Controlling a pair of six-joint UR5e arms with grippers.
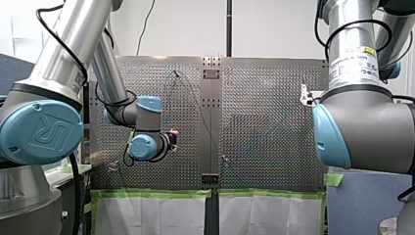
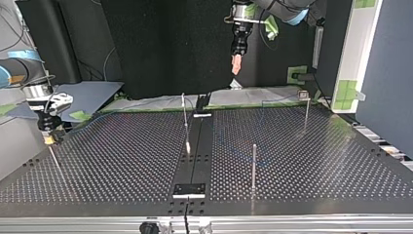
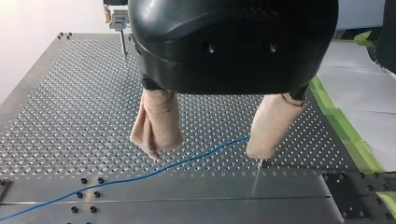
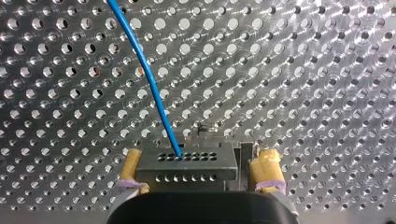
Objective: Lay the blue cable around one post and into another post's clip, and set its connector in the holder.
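The thin blue cable is trailing ahead of my right gripper, which is clamping its dark grey perforated connector block between yellow pads; my left gripper is hanging spread above the slack. Routing seems pending: my left must descend and pinch it

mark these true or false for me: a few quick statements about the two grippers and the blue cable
1. My left gripper is clamped on the blue cable. False: it is open, and the cable lies on the perforated table below it.
2. The blue cable runs out of the connector. True.
3. My right gripper has its yellow pads on either side of the connector. True.
4. My right gripper hangs high over the table. False: in the top view it sits low at the table's edge.
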